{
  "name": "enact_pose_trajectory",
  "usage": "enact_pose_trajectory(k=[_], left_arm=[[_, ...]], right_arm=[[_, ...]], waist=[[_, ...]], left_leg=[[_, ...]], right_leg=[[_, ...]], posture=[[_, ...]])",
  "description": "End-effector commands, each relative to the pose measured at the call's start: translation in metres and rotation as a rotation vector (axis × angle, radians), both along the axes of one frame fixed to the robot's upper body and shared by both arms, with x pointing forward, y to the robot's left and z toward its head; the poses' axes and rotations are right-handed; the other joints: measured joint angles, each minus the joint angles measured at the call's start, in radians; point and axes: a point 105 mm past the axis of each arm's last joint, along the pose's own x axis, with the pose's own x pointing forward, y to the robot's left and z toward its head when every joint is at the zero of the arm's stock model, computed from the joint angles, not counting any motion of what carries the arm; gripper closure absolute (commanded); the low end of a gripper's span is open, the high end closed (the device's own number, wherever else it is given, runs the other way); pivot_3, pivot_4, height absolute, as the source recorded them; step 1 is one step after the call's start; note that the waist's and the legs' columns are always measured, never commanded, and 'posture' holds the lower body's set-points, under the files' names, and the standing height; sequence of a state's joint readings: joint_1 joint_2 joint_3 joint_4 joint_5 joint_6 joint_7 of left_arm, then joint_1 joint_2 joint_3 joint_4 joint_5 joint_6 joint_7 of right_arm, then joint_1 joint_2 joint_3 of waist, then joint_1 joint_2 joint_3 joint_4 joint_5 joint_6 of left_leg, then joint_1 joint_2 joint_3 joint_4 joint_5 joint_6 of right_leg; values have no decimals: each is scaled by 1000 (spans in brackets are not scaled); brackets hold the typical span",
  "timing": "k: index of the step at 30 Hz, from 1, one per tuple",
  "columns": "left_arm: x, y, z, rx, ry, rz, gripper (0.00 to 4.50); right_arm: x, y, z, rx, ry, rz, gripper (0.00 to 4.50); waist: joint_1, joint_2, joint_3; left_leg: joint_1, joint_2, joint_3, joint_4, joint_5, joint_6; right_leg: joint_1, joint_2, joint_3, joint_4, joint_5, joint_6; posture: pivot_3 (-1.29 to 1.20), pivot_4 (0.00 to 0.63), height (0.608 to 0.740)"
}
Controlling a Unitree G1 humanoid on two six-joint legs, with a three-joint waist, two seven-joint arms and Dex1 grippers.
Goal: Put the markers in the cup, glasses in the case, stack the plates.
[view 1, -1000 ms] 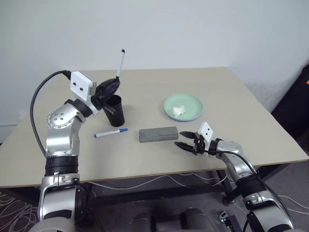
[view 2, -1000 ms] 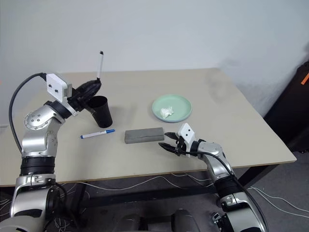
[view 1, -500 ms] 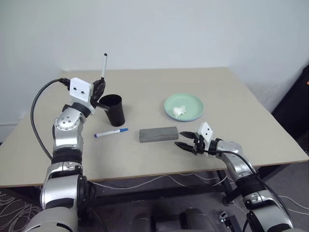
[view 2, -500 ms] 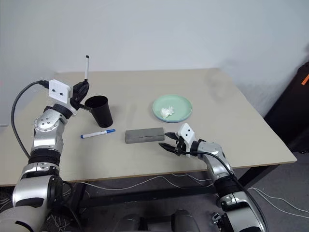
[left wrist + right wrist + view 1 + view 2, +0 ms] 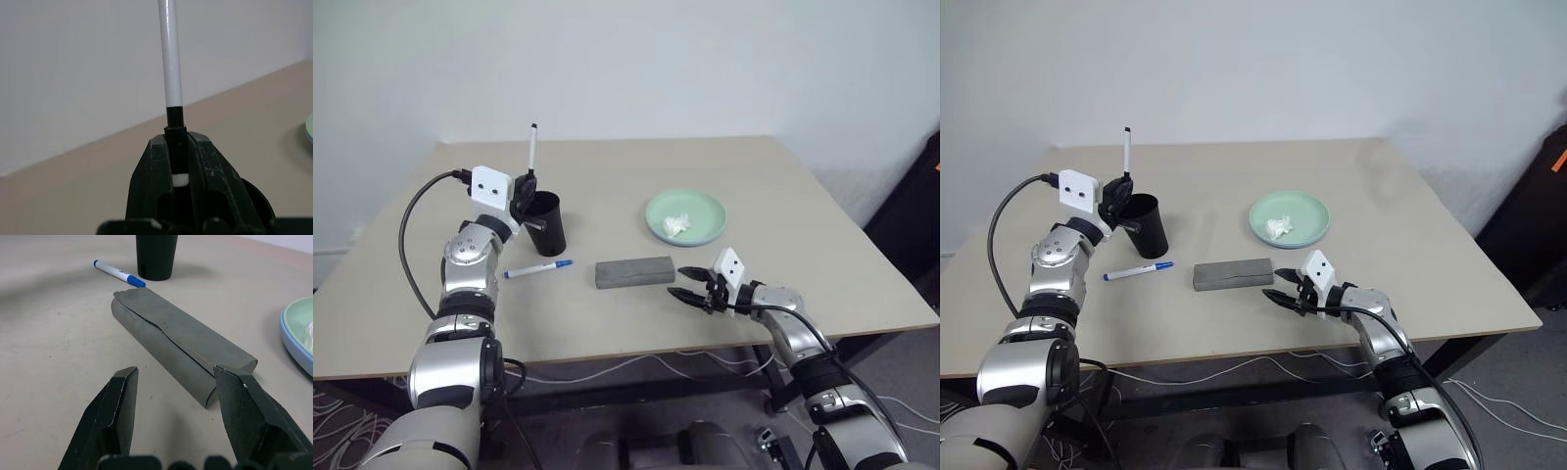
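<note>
The black cup (image 5: 545, 222) stands upright near the table's left side, its inside not visible, and the mint plate (image 5: 685, 216) stacked on the blue one holds 1 white paper wad (image 5: 676, 224). The left gripper (image 5: 526, 186), at the cup's rim, is clamped on the black-capped marker (image 5: 531, 150), which stands upright. The blue-capped marker (image 5: 538, 268) lies flat beside the closed grey case (image 5: 634, 271), and the right gripper (image 5: 683, 282) hovers spread and empty just right of the case.
</note>
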State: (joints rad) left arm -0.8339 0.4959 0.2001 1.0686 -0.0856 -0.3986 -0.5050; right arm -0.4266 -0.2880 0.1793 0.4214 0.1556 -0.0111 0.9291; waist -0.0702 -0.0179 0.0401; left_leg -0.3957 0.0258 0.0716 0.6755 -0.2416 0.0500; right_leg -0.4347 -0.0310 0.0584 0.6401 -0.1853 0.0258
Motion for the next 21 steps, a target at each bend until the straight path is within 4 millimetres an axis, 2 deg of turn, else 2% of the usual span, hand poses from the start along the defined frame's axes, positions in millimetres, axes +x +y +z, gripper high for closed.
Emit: enact_pose_trajectory(k=[1,7,21], left_arm=[[4,-6,23,-5,-72,-20,3518],[3,-6,23,-3,-79,-11,1380],[1,-9,29,-27,-101,-41,1380]], right_arm=[[7,1,19,21,-72,-2,1845],[7,2,19,21,-71,2,1845],[7,4,18,19,-75,8,1845]], waist=[[0,0,0],[0,0,0],[0,0,0]], left_leg=[[0,0,0,0,0,0],[0,0,0,0,0,0],[0,0,0,0,0,0]], right_leg=[[0,0,0,0,0,0],[0,0,0,0,0,0],[0,0,0,0,0,0]], posture=[[0,0,740],[0,0,740],[0,0,740]])
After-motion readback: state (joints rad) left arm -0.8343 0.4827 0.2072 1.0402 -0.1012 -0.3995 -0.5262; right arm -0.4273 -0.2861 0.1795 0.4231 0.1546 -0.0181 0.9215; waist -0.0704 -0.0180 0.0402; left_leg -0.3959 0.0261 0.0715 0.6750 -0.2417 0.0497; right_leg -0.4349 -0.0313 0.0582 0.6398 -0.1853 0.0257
